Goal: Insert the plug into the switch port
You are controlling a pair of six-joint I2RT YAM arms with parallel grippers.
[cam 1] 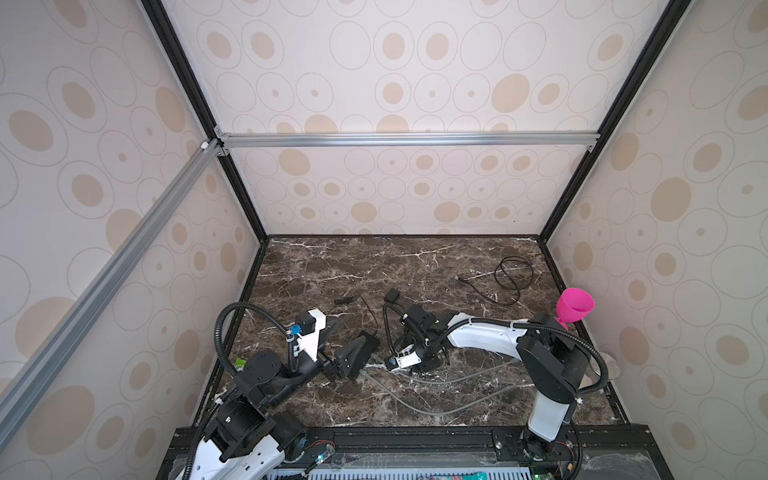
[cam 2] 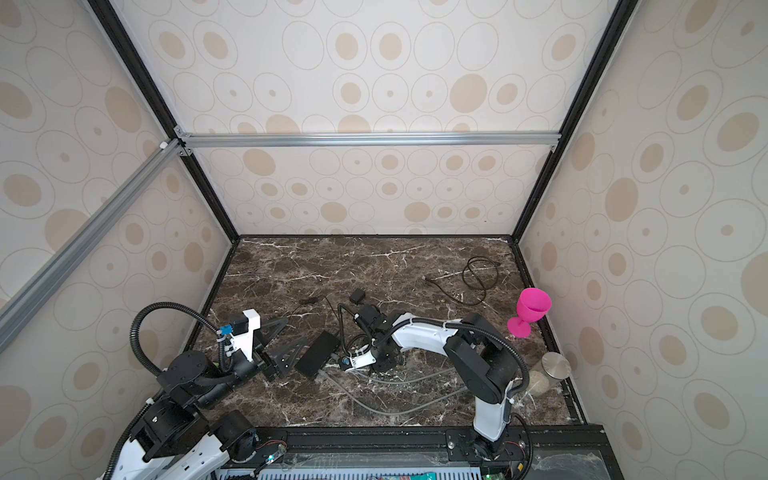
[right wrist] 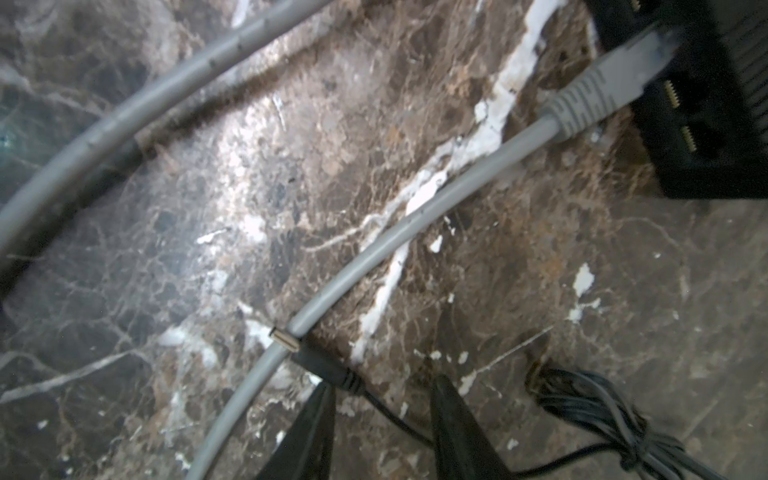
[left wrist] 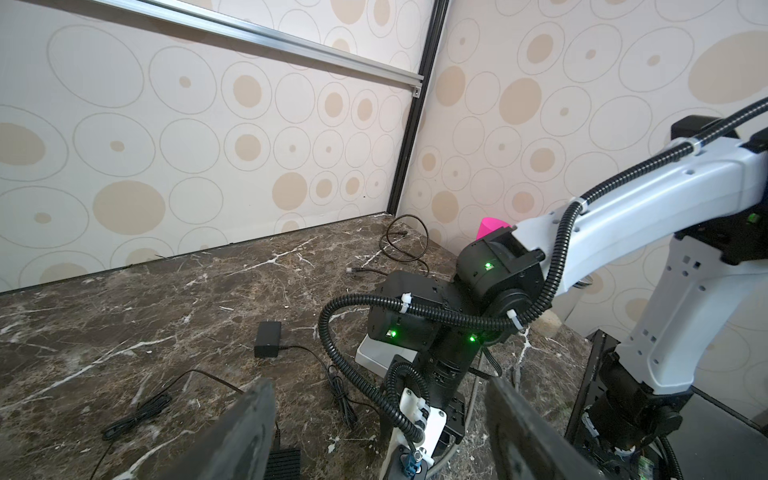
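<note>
Right pincer (right wrist: 384, 384) points down from a bent wrist, spread astride the cord (right wrist: 390, 415) behind the plug (right wrist: 307, 353), which lies on the bench (right wrist: 166, 208) just right of the switch (right wrist: 706, 124). Left pincer (cam 2: 297, 329) is held high, spread wide, beside the switch.

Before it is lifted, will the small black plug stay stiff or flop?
The plug looks rigid, with a metal tip. Its thin cord will probably droop and drag. Resting across the grey cable, the plug may slide when nudged.
</note>
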